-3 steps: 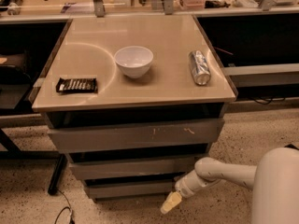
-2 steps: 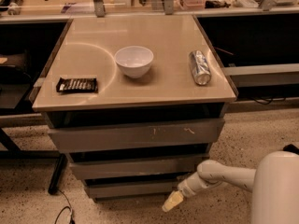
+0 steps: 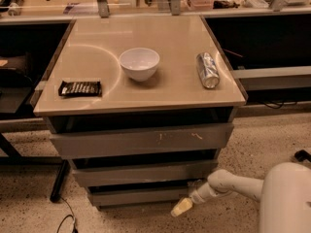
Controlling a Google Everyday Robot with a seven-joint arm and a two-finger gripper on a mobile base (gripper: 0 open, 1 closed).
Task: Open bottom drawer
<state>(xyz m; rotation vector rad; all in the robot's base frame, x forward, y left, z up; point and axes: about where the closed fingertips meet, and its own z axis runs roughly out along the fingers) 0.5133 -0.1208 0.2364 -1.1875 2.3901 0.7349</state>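
Note:
The bottom drawer (image 3: 138, 196) is the narrowest, lowest grey front of three under the beige table top; it sits pushed in, with a dark gap above it. My gripper (image 3: 181, 207), with a pale yellowish tip on a white arm (image 3: 228, 184), is low near the floor, just in front of and below the drawer's right end. Whether it touches the drawer front cannot be told. Above are the mid-sized grey front (image 3: 143, 173) and the widest front with pale scratch marks (image 3: 141, 140).
On the table top (image 3: 180, 89) stand a white bowl (image 3: 139, 63), a lying can (image 3: 208, 70) at the right and a dark snack bar (image 3: 80, 88) at the left. Dark shelving flanks both sides. A black cable (image 3: 65, 220) lies on the speckled floor at the left.
My gripper has crept slightly down and right, closer to the bottom drawer's right end. The drawers look unmoved.

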